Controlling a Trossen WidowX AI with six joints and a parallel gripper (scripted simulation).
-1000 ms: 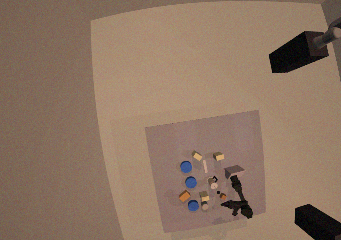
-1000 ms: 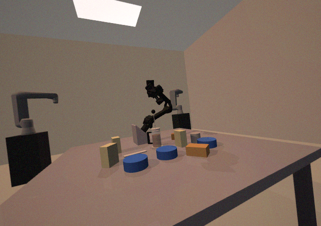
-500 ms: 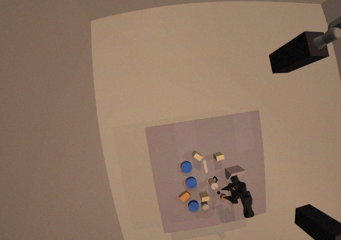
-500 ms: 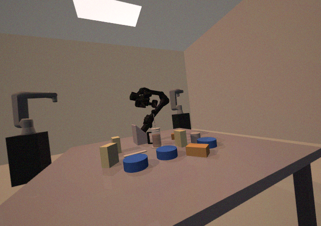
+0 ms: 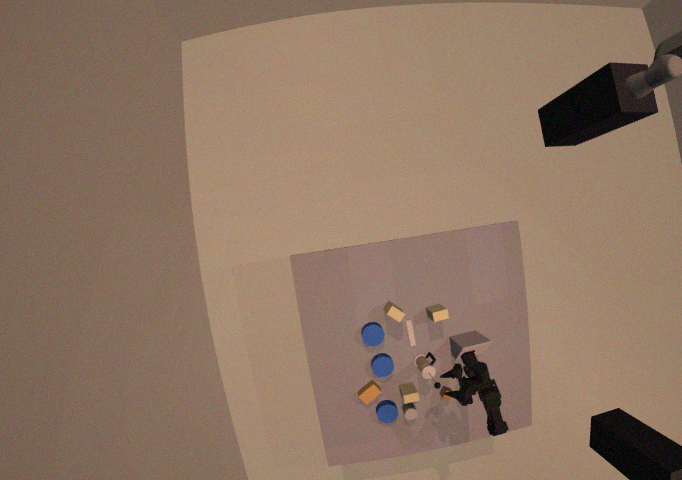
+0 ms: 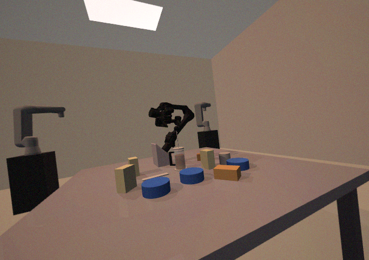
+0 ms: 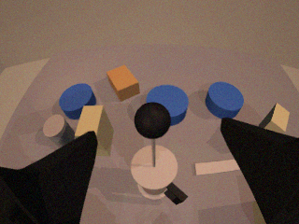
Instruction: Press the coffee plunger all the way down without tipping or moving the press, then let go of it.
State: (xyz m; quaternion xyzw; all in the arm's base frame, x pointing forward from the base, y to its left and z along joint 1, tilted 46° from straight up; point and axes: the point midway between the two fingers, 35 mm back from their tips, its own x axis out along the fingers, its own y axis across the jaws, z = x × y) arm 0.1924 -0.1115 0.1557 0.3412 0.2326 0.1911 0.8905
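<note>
A: Where does the job stand?

B: Nothing is pressed yet. The plunger knob sits high on its thin rod above the lid of the coffee press, so the full stroke is left, and the release after it.

A: And the gripper?

B: The gripper is spread wide and holds nothing; its dark fingers flank the knob in the wrist view, apart from it.

A: Where is the press?

B: Upright on the table, among blue discs and blocks, with a tan block just beside it. I judge this the approach stage, before contact.
</note>
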